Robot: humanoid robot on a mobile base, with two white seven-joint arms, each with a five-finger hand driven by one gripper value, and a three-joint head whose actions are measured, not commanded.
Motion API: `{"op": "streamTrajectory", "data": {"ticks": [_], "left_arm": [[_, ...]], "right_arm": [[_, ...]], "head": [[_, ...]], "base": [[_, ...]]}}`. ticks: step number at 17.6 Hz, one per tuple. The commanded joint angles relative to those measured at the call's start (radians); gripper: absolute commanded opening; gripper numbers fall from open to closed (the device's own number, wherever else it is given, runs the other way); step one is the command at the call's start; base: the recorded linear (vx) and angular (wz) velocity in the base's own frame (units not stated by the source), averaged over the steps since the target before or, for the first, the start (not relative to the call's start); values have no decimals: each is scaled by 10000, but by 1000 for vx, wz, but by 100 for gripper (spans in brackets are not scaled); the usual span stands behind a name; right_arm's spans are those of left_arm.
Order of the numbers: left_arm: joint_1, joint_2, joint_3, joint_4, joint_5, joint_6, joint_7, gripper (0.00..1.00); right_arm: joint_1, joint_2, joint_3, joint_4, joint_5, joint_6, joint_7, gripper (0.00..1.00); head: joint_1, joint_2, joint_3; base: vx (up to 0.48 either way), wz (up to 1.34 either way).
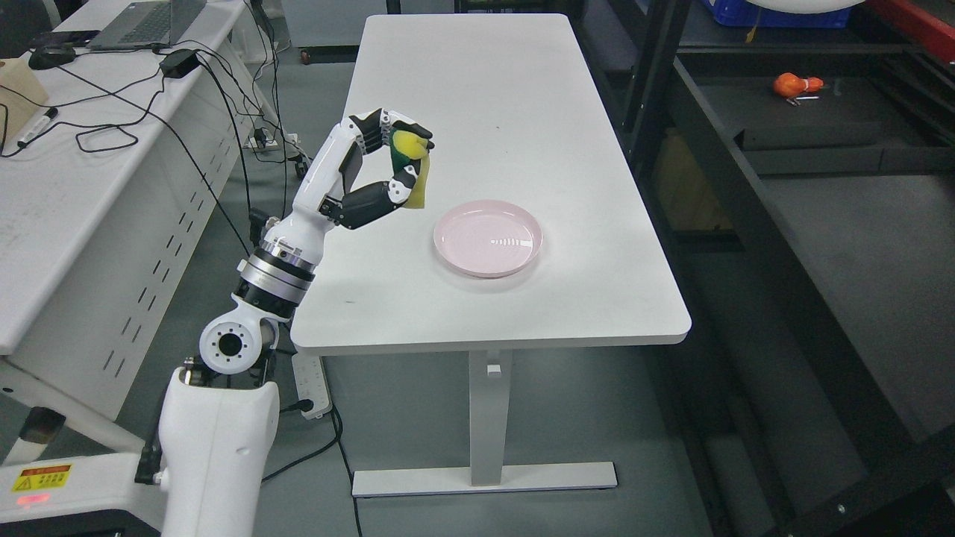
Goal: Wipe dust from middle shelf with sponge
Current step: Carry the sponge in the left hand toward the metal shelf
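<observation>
Broadly, a dark metal shelving unit (821,194) fills the right side of the head view, from one o'clock down to five o'clock. Its dark shelf boards lie at stepped levels, and a small orange object (795,85) rests on an upper board near one o'clock. A blue bin (776,13) shows at the top edge; what it contains is hidden.

At the centre stands a white table (515,97), long side running from six towards twelve o'clock. A grey desk (74,171) occupies the left, around nine to eleven o'clock, carrying a laptop (145,22) and trailing black cables (186,112).

On the white table, just below centre, sits a pink plate (488,239). It is shallow and round, with nothing in it.

The robot's left arm (276,261) rises from seven o'clock. Its left hand (380,175) is raised above the table's left edge, at about ten o'clock from the plate and apart from it. The fingers (406,130) and thumb are curled tight around a yellow and green sponge (414,168), which hangs clear of the tabletop and well away from the shelving.
</observation>
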Motion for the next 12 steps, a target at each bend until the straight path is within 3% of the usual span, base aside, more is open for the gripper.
{"op": "streamTrajectory", "data": {"ticks": [1,12], "left_arm": [[235,148,-285,-593,747,-96,316,0],[466,148,-315,-578,1302,-66,701,0]], "right_arm": [[1,-175,0,-174,0,737,8,100],[1,-175,0,-174,0,722,8,100]], "head": [[0,0,0],[0,0,0]], "base": [[-288,114],[-264,-225]]}}
